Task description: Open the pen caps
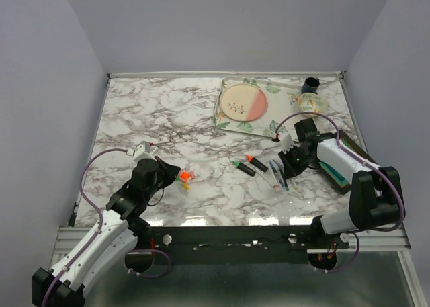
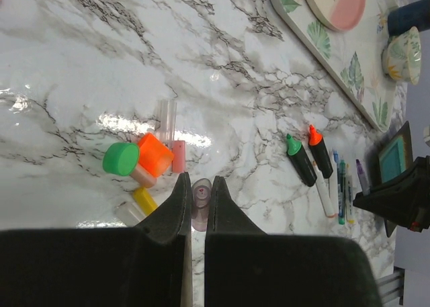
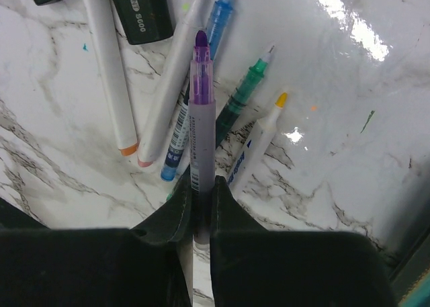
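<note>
Tabletop (image 1: pixel 161 112): marble pattern. I see a cap pile near-left and a pen cluster near-right.
Left tool (image 2: pixel 199 183): almost fully closed, pinching a translucent purple cap (image 2: pixel 200 194) between its tips, raised above the tabletop.
Loose caps: green cap (image 2: pixel 121 158), orange cap (image 2: pixel 155 154), pink cap (image 2: pixel 179 156) and yellow cap (image 2: pixel 144 199) are bunched together just off the left tool's tips. A clear cap (image 2: pixel 166 115) lies just beyond the bunch.
Right tool (image 3: pixel 201 185): jaws drawn in on the barrel of a purple pen (image 3: pixel 200 119), with both fingers touching it. The nib is bare and points away from the tool.
Pens under it: white pen (image 3: pixel 107 78), blue pen (image 3: pixel 220 15), green pen (image 3: pixel 242 95) and yellow-tipped pen (image 3: pixel 267 129) are fanned on the tabletop. Every tip I can see is uncapped.
Highlighters: green-tip highlighter (image 2: pixel 300 160) and orange-tip highlighter (image 2: pixel 320 152), both black-bodied, lie side by side with bare tips. They sit between the two tools, closer to the right one.
Back of the table: leaf-print tray (image 1: pixel 225 122) carrying a round plate (image 1: pixel 244 102), well apart from the left tool.
</note>
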You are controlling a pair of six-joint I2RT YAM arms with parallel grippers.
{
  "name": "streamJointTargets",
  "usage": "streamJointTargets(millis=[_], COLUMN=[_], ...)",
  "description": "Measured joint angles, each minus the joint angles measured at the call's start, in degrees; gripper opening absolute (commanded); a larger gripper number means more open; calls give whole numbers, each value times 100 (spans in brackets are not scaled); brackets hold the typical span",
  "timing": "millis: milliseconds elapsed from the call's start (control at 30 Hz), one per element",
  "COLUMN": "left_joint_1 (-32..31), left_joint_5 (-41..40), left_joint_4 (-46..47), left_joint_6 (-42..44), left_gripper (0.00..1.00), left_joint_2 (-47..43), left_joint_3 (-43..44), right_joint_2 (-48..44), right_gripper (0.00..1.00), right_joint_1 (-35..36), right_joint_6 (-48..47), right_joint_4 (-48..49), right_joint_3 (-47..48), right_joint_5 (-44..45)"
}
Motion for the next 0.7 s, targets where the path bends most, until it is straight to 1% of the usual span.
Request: streamJointTargets(millis=[233,433,700], left_joint_1=[0,2,2], left_joint_5=[68,511,1119], left_joint_4=[-24,323,501], left_joint_6=[278,490,778], left_gripper=[0,0,0], left_joint_2=[-57,50,372], left_joint_3=[-28,-236,-208], right_joint_2=[321,439,442], right_gripper=[26,35,37], right_joint_1=[-98,-98,-98], right_joint_6=[-4,-11,-15], right_joint_4=[-61,-111,-127], right_joint_3=[0,0,0], right_joint_5=[70,76,74])
